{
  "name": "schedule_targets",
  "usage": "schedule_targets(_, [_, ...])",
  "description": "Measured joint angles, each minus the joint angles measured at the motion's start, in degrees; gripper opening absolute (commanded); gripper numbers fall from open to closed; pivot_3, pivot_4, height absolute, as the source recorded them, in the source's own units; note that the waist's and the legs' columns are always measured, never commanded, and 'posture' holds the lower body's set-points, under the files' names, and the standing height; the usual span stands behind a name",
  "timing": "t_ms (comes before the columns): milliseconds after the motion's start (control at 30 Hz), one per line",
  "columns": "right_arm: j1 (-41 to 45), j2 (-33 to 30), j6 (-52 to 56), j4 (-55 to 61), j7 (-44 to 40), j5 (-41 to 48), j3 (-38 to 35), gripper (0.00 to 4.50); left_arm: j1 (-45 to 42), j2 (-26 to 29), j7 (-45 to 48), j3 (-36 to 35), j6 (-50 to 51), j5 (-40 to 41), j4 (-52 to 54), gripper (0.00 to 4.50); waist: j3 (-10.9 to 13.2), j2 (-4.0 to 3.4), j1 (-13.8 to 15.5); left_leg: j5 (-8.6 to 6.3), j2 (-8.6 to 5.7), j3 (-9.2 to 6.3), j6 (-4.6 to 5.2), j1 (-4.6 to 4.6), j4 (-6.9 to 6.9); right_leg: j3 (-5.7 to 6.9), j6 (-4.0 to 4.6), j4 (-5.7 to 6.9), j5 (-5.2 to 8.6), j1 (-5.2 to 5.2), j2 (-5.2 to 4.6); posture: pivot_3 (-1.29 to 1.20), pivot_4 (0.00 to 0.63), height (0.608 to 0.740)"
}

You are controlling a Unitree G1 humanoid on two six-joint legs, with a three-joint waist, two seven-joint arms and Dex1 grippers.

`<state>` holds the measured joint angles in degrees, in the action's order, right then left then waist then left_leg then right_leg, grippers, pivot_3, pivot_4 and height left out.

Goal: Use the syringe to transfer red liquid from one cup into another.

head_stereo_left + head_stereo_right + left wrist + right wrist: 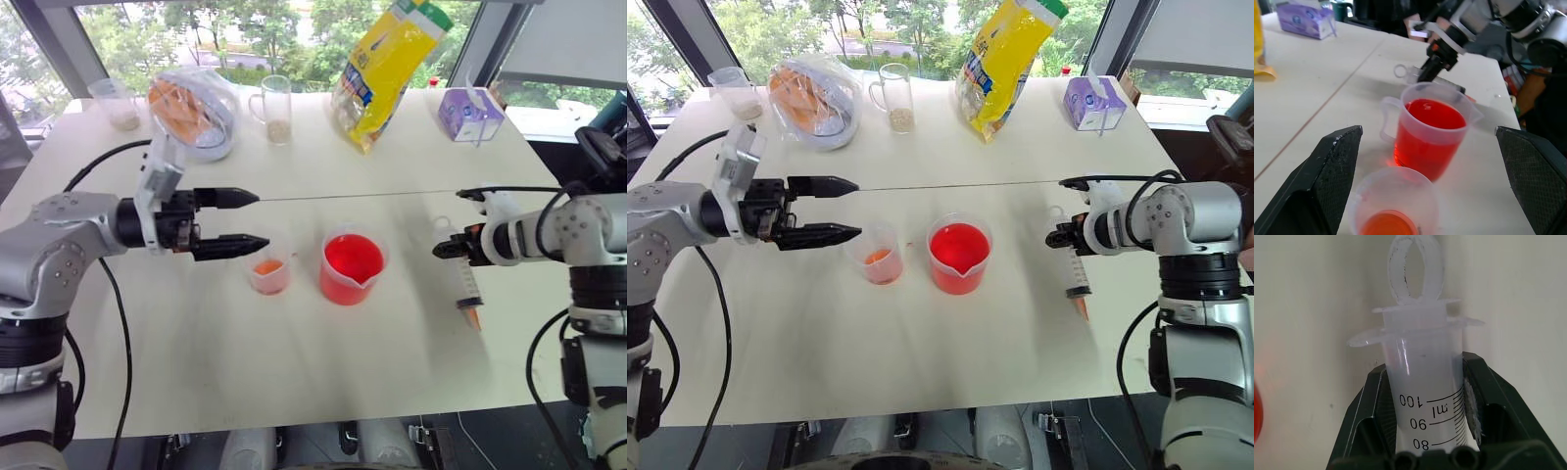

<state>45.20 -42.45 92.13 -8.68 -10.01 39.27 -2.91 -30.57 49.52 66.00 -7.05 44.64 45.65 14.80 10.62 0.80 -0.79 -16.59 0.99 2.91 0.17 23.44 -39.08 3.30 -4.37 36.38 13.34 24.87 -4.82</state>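
Clear plastic with an orange tip: I see the syringe clamped in my right gripper, the two black fingers pinching the barrel near its flange, and the scale marks between the fingers are visible in the wrist view, but I cannot read whether any liquid is inside. The barrel lies nearly level over the white table, at about three o'clock from the spouted beaker and well apart from it; whether the tip touches the surface I cannot tell. The beaker holds red liquid to a good depth. Just beside it at nine o'clock stands the small cup with a shallow orange-red pool at its bottom. At nine o'clock of that cup my left gripper hovers with fingers spread wide, grasping nothing, pointing toward the cups. Toward twelve o'clock, along the far edge, sit a handled glass mug, a yellow bag, a purple box and a bagged bowl; its contents are hard to make out.
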Motion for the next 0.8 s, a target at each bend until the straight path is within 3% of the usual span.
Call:
schedule_targets(167, [-0.33,2.09,0.01,0.11,0.6,0.55,-0.28,4.45,1.25,0.03,-0.19,0.07,1.07,0.31,2.77,4.5,-0.01,0.01,0.0,0.0,0.0,-0.02,0.0,-0.03,-0.01,0.0,0.0,-0.01,0.0,-0.06,0.02,0.0,0.15,0.74])
schedule_targets(367, [-3.47,-2.06,-0.18,8.66,-3.25,2.35,1.14,4.45,3.16,0.66,-0.6,-0.06,2.4,1.34,4.96,4.5,0.04,-0.07,0.2,-0.01,-0.03,-0.07,0.02,0.01,-0.03,-0.06,-0.01,-0.13,-0.01,-0.09,0.01,0.0,0.15,0.74])
schedule_targets(500, [-7.14,-14.77,-5.39,25.43,-12.62,4.06,1.65,4.45,3.3,2.28,-0.81,-0.71,3.51,2.39,5.71,4.5,0.09,-0.12,0.32,-0.06,-0.02,-0.11,0.1,0.08,0.01,-0.05,-0.07,-0.26,0.0,-0.07,0.03,0.0,0.15,0.74])
schedule_targets(600, [-12.15,-22.23,-12.41,36.96,-22.29,6.45,-2.71,4.45,4.08,4.09,-0.7,-1.26,3.77,2.48,5.81,4.5,0.1,-0.08,0.21,-0.1,-0.01,-0.1,0.14,0.05,0.02,-0.05,-0.16,-0.27,0.06,-0.09,0.06,0.0,0.15,0.74])
schedule_targets(800, [-23.28,-27.62,-23.76,49.47,-39.51,11.22,-16.03,4.45,5.64,7.77,0.85,-2.71,3.52,2.26,5.28,4.5,0.12,-0.06,0.3,-0.09,0.03,-0.08,0.13,-0.02,-0.01,-0.05,-0.14,-0.26,0.06,-0.17,0.06,0.0,0.15,0.74])
